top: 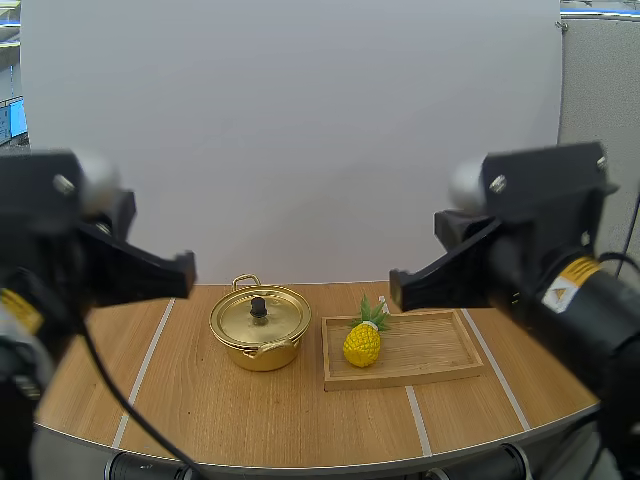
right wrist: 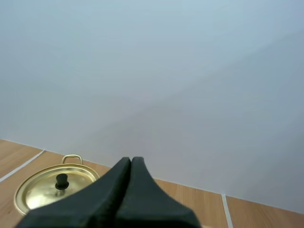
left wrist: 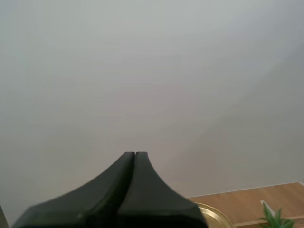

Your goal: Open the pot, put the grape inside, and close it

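Observation:
A gold pot stands mid-table, its lid on and a black knob on top. To its right a yellow pineapple with green leaves lies on a wooden tray. My left gripper hangs high above the table's left side, shut with nothing in it; its fingers lie together as one wedge, the pot's rim past them. My right gripper is raised over the tray's left part, shut as well, and the pot sits beyond it.
The wooden table has pale stripes running front to back and a curved front edge. A plain white wall backs it. Pineapple leaves show beside the pot in the left wrist view.

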Controlling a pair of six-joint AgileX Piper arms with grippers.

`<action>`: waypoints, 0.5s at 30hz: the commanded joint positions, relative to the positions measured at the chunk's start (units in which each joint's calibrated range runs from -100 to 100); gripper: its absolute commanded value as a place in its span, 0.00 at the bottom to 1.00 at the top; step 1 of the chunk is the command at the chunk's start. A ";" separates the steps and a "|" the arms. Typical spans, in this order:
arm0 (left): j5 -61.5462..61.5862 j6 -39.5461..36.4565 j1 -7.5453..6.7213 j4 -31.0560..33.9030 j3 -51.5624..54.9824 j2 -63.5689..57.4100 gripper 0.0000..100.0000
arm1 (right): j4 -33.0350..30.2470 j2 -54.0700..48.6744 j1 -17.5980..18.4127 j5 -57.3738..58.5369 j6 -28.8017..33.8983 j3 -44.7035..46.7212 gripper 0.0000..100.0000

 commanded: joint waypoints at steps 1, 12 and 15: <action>-26.59 -0.77 0.06 3.90 17.22 -0.17 0.00 | -0.68 -0.30 -0.21 -30.94 -2.37 15.28 0.00; -57.55 -0.77 0.06 4.03 37.13 -0.17 0.00 | -0.68 -0.30 -0.21 -50.69 -2.37 32.78 0.00; -63.35 -0.86 0.06 4.03 41.68 -0.17 0.00 | -0.68 -0.30 -0.21 -53.96 -2.37 36.77 0.00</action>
